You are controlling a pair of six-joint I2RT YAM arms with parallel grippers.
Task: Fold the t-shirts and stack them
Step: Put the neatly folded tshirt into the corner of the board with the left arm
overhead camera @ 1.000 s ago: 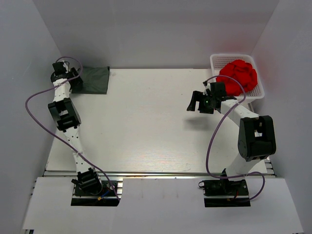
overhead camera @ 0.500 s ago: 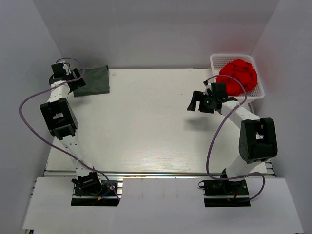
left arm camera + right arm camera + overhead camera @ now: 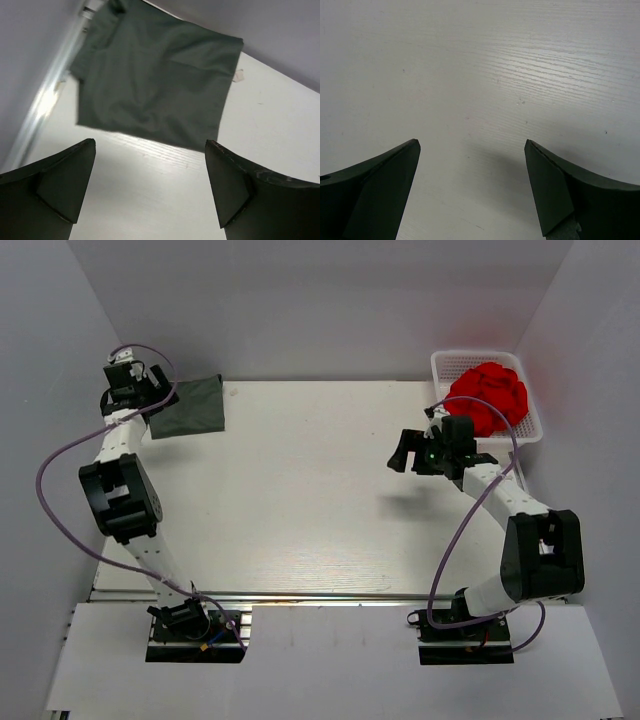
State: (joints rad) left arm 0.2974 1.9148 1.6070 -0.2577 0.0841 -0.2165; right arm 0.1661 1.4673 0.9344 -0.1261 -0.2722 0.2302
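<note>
A folded dark grey t-shirt lies flat in the far left corner of the white table. In the left wrist view the t-shirt is a neat rectangle just beyond my fingertips. My left gripper hovers at the shirt's left edge, open, with only bare table between its fingers. My right gripper hangs open over bare table at the right, pointing left, just in front of the basket. Nothing lies between its fingers.
A white mesh basket stands at the far right corner with a crumpled red cloth piled in it. Grey walls close in the table at the left, back and right. Purple cables loop from both arms.
The left gripper has opened and drawn back off the folded shirt, which stays flat in the corner. The right arm has shifted slightly right and toward the near side, still open.
</note>
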